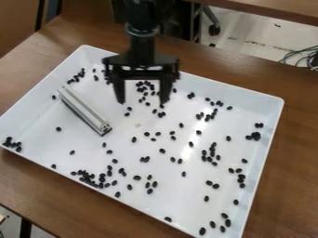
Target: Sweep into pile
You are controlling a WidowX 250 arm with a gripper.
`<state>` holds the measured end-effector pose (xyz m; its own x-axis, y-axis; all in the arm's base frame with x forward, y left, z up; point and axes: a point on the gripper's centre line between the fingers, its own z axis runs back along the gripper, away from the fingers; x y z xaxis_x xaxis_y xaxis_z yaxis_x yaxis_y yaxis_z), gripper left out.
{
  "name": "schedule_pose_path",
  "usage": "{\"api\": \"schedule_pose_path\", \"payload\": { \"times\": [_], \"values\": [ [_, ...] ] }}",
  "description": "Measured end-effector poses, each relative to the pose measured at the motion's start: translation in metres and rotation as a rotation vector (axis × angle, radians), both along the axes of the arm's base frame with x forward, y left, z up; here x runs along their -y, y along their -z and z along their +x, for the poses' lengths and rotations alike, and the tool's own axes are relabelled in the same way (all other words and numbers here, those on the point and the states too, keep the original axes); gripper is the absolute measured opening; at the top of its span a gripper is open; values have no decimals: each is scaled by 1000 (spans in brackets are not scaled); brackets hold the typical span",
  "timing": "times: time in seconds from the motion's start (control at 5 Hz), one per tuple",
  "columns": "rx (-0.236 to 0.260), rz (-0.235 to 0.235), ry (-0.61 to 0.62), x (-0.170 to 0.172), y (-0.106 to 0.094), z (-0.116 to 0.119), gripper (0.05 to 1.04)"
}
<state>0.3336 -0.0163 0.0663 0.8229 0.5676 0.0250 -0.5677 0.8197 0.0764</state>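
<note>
1. Hanging straight down from the top edge of the view, a black robot arm [142,30] ends in a black two-finger gripper [142,102] above the far part of the tray, left of its middle.
2. Its wrist is upright; the gripper's crosspiece runs roughly level from side to side, hiding a stretch of the tray's far edge.
3. The two fingers are spread wide, tips pointing down, with nothing gripped between them; small beans show on the tray floor beyond the gap. How high the tips are is hard to tell.
4. A silver-grey, ridged metal bar with a dark underside [86,109] lies in the tray near its left edge, slanting from upper left to lower right, apart from the gripper.
5. Small, oval black beans [58,128] are scattered over the tray, with denser clusters along the near edge and at the left corner.
6. The large, rectangular white tray [263,101] sits at a slant on a brown wooden table [290,186].
</note>
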Motion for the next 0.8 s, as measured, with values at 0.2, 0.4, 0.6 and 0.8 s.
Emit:
{"api": "schedule_pose_path", "payload": {
  "times": [0.2,0.4,0.6,0.8],
  "values": [
    [21,68,-242,-45,-1,0,999],
    [24,73,-451,-79,2,-1,999],
    [36,62,-530,-102,4,-3,999],
    [-14,22,-529,-109,29,-5,999]
  ]
}}
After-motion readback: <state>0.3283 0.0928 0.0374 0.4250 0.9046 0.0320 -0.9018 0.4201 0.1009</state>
